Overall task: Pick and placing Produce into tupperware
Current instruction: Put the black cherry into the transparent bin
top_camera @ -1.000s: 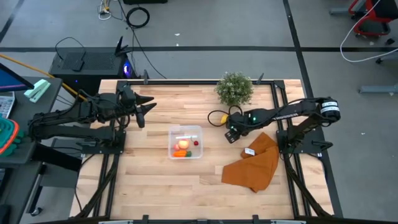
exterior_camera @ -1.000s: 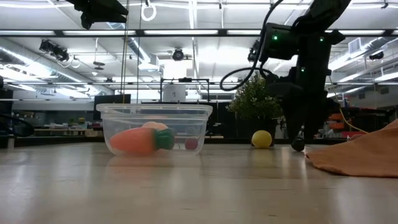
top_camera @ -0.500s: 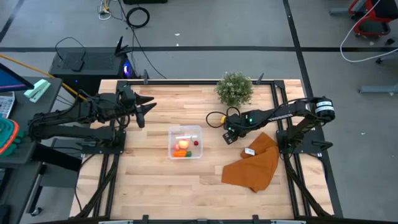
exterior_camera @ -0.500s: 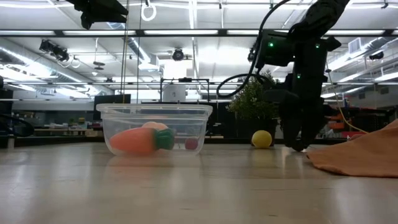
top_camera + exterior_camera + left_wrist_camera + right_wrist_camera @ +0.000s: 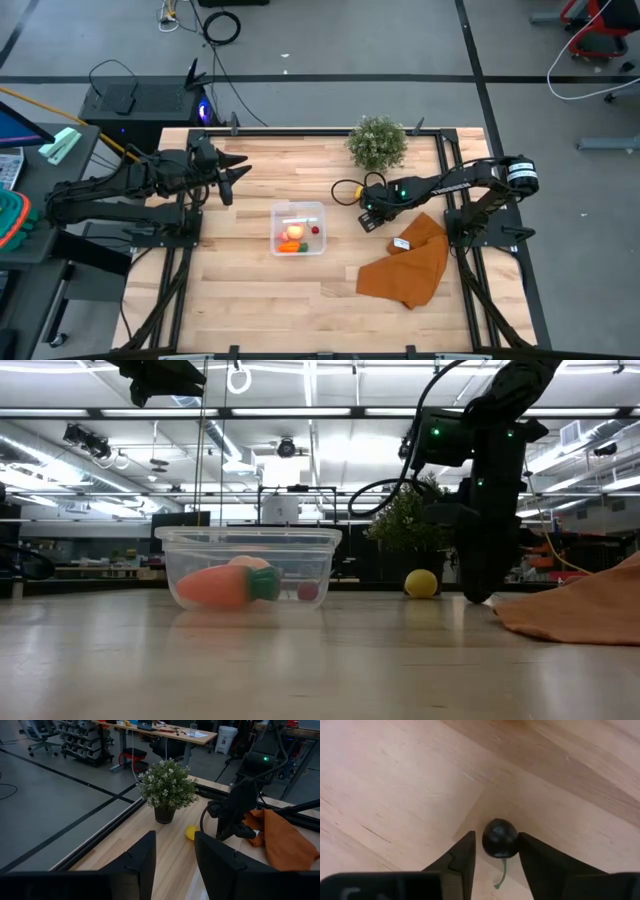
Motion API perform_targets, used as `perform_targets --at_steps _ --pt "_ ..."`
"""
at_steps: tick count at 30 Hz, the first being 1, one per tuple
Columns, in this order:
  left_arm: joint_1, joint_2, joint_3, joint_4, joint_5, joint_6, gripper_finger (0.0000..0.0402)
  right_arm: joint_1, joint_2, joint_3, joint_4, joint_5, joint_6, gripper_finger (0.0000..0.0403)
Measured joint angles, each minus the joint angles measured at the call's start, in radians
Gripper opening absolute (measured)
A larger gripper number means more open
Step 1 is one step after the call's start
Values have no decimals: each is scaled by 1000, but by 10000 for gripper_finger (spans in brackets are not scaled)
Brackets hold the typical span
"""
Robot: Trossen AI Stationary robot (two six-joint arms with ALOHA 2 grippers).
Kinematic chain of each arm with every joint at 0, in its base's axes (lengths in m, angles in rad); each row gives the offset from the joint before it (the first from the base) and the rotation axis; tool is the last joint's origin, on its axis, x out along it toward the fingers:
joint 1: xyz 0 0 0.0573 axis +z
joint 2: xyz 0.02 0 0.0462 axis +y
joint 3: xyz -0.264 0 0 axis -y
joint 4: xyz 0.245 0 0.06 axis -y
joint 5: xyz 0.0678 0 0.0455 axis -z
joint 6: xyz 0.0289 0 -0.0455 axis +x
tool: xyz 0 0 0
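The clear tupperware (image 5: 298,208) stands mid-table and holds an orange carrot (image 5: 225,585), a pale apple (image 5: 294,233) and a small red piece (image 5: 307,591). A yellow lemon (image 5: 191,832) lies on the table near the plant. A small dark berry (image 5: 500,837) with a thin green stem lies on the wood. My right gripper (image 5: 496,839) is open and points down at the table (image 5: 367,218), one finger on each side of the berry. My left gripper (image 5: 238,170) is open and empty, raised at the far left. My right gripper comes from above, pointing down, with its fingers (image 5: 465,852) close on two opposite sides of the dark berry (image 5: 492,845). The berry rests on the table. Whether the fingers touch it, I cannot tell.
A bushy green potted plant (image 5: 378,142) stands at the far edge. A brown-orange cloth (image 5: 410,262) lies crumpled at the right, just near-side of my right gripper. Bare wood lies in front of and left of the tupperware.
My right gripper has gone down to the table top and a little toward the table's left edge, then kept still.
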Motion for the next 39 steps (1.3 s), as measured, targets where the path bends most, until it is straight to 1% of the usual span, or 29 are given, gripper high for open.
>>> perform_targets --at_steps 8,16,20,22,28,32,36,39 --pt "0 0 0 0 0 1 144 0 0 0 4 0 0 81" --pt "0 0 0 0 0 1 139 0 0 17 -3 0 0 79" --pt "0 0 0 0 0 1 139 1 -6 85 -19 -7 -8 78" --pt "0 0 0 0 0 1 142 9 -7 142 -45 -13 -23 78" --pt "0 0 0 -2 0 0 145 65 -13 379 -135 -21 -90 78" --pt "0 0 1 -3 0 1 139 112 -13 505 -147 -8 -129 78" --pt "0 0 1 -3 0 11 140 143 -13 548 -130 -3 -197 78" --pt "0 -1 1 -3 0 12 145 147 -13 547 -51 -4 -230 78"
